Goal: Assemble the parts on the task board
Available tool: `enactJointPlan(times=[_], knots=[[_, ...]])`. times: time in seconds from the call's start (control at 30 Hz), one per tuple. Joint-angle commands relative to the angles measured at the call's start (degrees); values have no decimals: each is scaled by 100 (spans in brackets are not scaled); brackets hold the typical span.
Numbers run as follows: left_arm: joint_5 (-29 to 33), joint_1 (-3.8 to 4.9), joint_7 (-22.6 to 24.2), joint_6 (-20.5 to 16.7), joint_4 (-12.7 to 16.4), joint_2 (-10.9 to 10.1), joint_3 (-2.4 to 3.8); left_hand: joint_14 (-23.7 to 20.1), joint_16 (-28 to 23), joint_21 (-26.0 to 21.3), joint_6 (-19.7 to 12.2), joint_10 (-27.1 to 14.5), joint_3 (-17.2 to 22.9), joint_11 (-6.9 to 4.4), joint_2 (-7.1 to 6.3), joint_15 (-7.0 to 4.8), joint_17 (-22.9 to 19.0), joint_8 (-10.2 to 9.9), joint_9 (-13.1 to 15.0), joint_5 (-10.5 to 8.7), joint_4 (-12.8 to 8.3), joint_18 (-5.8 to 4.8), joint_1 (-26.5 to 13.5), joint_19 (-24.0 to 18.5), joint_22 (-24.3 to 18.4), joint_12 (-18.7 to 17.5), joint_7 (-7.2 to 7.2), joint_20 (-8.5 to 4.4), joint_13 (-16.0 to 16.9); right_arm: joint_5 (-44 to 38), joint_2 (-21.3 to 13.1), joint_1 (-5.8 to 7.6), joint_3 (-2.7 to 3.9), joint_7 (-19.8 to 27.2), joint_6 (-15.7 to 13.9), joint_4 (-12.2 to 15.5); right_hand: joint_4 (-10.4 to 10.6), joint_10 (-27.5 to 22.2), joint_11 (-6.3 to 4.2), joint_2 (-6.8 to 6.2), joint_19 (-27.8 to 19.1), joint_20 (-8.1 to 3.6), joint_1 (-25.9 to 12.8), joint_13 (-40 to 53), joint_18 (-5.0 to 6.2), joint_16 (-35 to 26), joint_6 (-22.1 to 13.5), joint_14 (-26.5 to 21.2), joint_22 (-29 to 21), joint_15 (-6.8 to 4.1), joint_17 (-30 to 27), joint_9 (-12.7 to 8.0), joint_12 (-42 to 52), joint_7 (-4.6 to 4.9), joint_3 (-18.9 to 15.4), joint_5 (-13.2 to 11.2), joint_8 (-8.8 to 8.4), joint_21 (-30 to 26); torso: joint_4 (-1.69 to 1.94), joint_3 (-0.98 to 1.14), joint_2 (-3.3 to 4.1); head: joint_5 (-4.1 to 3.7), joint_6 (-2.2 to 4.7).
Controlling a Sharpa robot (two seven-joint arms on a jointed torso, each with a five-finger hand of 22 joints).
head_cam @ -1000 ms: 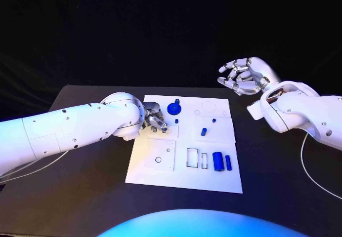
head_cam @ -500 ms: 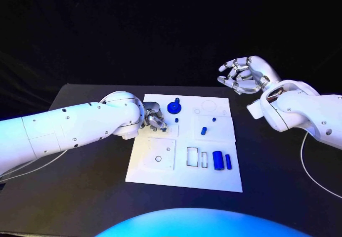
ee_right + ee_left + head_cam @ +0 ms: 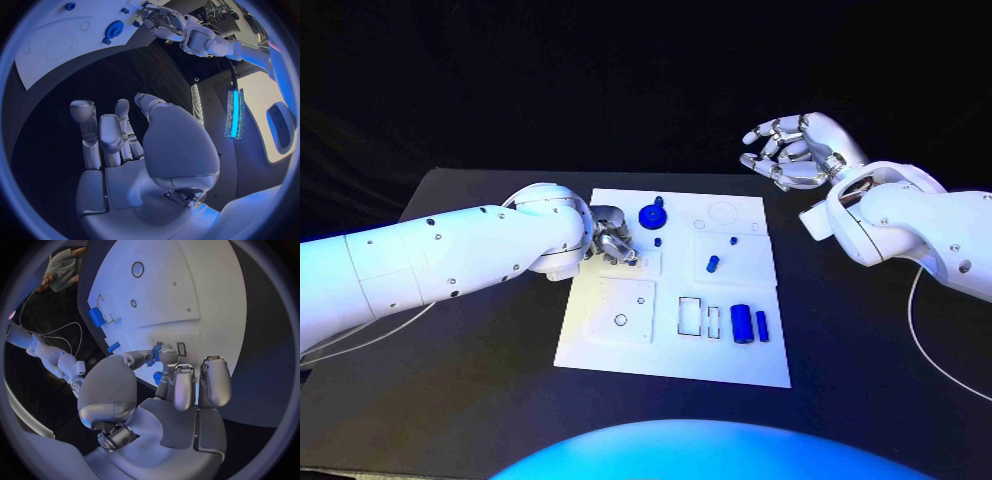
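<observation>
The white task board (image 3: 733,350) lies in the middle of the table. My left hand (image 3: 615,242) is low over its upper left area, and in the left wrist view it (image 3: 178,390) pinches a small blue part (image 3: 155,349) between thumb and a fingertip, right at the board (image 3: 187,290). A blue gear (image 3: 651,215) stands just beyond the hand. A blue peg (image 3: 713,265) stands mid-board, and two blue cylinders (image 3: 750,325) lie at the lower right. My right hand (image 3: 798,150) hangs raised past the board's far right corner, fingers apart and holding nothing.
Black table surrounds the board on all sides. The right wrist view shows the board's far end (image 3: 56,55) with the gear (image 3: 114,29) and my left hand (image 3: 164,22) by it. Outlined recesses (image 3: 620,320) mark the board's near left.
</observation>
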Motion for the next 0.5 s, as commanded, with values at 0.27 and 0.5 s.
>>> enactJointPlan(times=[0.27,0.5], knots=[[-34,-10,-41,206,4,8,-7,533,35,23,-26,37,1049,-8,23,-42,1195,50,-1,-31,-1048,-40,-40,5,7,32,-47,-54,-6,6,9,-10,0,44,50,-6,20,35,-12,-2,35,-13,-37,-63,33,-49,34,21,-16,-9,3,7,-39,-12,46,195,44,-52,-2,0,0,-13,-17],[-31,-11,-40,233,10,3,-6,532,34,25,-34,33,1063,-14,40,-47,1192,65,3,-25,-1059,-40,-22,7,12,43,-52,-58,-1,9,8,-11,0,44,51,-7,26,37,-11,-12,35,-13,-50,-70,34,-56,34,20,-21,-9,-2,7,-39,-12,42,204,45,-61,1,0,0,-9,-19]])
